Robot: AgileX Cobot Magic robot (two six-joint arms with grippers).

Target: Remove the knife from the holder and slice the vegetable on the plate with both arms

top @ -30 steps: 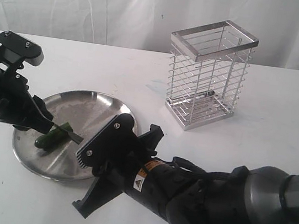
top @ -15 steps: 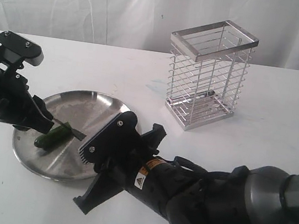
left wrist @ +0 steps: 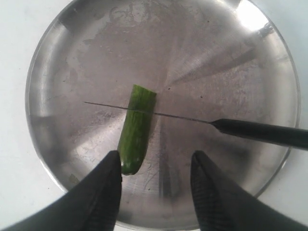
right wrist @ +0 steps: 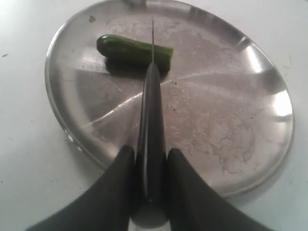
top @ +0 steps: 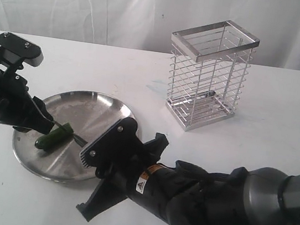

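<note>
The dark green vegetable (left wrist: 136, 132) lies on the steel plate (left wrist: 192, 48), its pale cut end toward the plate's middle. My right gripper (right wrist: 151, 153) is shut on the black handle of the knife (right wrist: 151, 120). The thin blade crosses the vegetable (right wrist: 130, 48) near its cut end; how deep it sits I cannot tell. My left gripper (left wrist: 155, 161) is open just above the plate, one finger (left wrist: 108, 183) beside the vegetable's rounded end. In the exterior view the vegetable (top: 54, 136) lies between the left gripper (top: 46, 126) and the right gripper (top: 94, 145).
The wire holder (top: 208, 73) stands at the back right of the white table, well away from the plate (top: 91, 112). My bulky right arm (top: 198, 203) fills the front of the table. A white curtain hangs behind.
The right arm has sunk a little toward the table's front, bringing the knife blade lower across the vegetable. The left arm and the vegetable have hardly moved.
</note>
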